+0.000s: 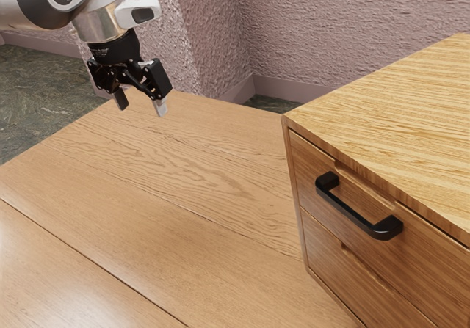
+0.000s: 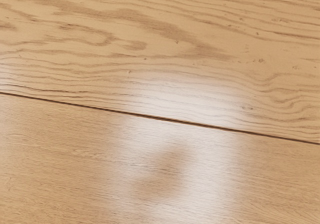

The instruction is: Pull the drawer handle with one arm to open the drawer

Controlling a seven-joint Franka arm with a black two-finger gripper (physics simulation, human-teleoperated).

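Wooden table point(image 1: 183, 196), drawer point(image 1: 422, 254) shut, black handle point(image 1: 358, 207) untouched, fingers point(image 1: 141, 106) released, empty, well away.

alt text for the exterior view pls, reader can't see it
A black two-finger gripper hangs open and empty above a light wooden table, at the exterior view's upper left, far from the black bar handle on the upper drawer of a light wooden cabinet at the exterior view's right. The drawer looks closed.
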